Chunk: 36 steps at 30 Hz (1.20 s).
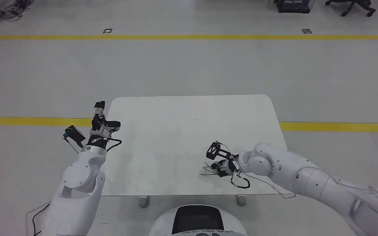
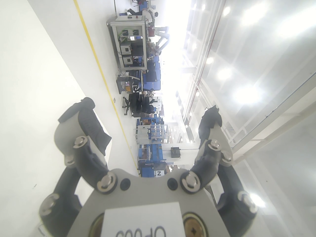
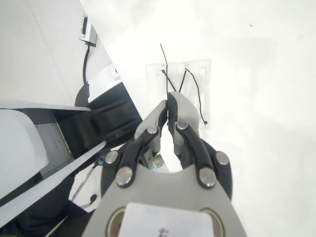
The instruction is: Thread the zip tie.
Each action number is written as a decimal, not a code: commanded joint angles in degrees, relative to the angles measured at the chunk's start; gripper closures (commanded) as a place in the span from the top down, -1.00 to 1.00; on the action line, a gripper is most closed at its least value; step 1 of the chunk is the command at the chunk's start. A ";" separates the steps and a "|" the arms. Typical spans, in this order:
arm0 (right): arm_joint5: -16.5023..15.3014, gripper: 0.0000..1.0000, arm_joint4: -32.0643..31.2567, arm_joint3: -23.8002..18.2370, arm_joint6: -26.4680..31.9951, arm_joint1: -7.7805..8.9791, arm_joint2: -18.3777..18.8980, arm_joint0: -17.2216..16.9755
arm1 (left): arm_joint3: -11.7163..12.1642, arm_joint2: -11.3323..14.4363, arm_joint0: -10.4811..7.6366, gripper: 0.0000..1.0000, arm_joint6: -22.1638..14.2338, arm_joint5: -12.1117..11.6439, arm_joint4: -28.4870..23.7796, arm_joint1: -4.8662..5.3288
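From the top view I see the white rounded-corner desk (image 1: pixel 177 124); the left end effector (image 1: pixel 105 117) sits at the desk's left edge, pointing away from the robot; the right end effector (image 1: pixel 220 164) is over the front right part of the desk, with thin black strands just beside it.

In the left wrist view the left end effector (image 2: pixel 148 124) is spread wide; its two black-padded fingers (image 2: pixel 86 127) stand well apart with nothing between them; it faces the room beyond the desk.

In the right wrist view the right end effector (image 3: pixel 168 103) is pinched closed on a thin black zip tie (image 3: pixel 164 60); the tie runs straight out from the fingertips; its free end reaches past the far edge of a clear flat plastic sheet (image 3: pixel 153 85) lying on the desk; more loose black zip ties (image 3: pixel 197 87) lie on that sheet, one of them curved, just past the fingertips.
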 commanded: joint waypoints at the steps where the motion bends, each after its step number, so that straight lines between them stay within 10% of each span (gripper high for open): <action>1: 0.00 -1.00 1.44 0.85 0.93 -0.60 0.00 0.23 | 0.00 0.00 0.00 1.00 0.00 0.00 0.00 0.00; 17: 0.00 -1.00 16.81 4.74 1.36 -2.20 0.00 0.54 | 0.00 0.00 0.00 1.00 0.00 0.00 0.00 0.00; 36: 0.89 -1.00 14.95 3.61 0.04 -2.09 0.19 0.30 | 0.00 0.00 0.00 1.00 0.00 0.00 0.00 0.00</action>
